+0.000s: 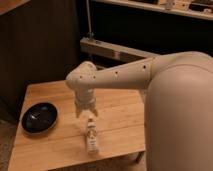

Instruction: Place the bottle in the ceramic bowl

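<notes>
The small white bottle point(91, 136) stands upright on the wooden table point(55, 145), near its front edge, with a pale label on its body. Just above its cap hangs my gripper point(85, 113), pointing down, fingers spread open and nothing between them. The ceramic bowl point(39, 117), dark, glossy and shallow, sits at the table's left side, well apart from the bottle and with nothing inside it.
My white arm point(150, 75) reaches in from the right and its bulky body covers the table's right end. A dark wall and a metal shelf rail point(107, 49) stand behind the table. The floor lies past the table's left and front edges.
</notes>
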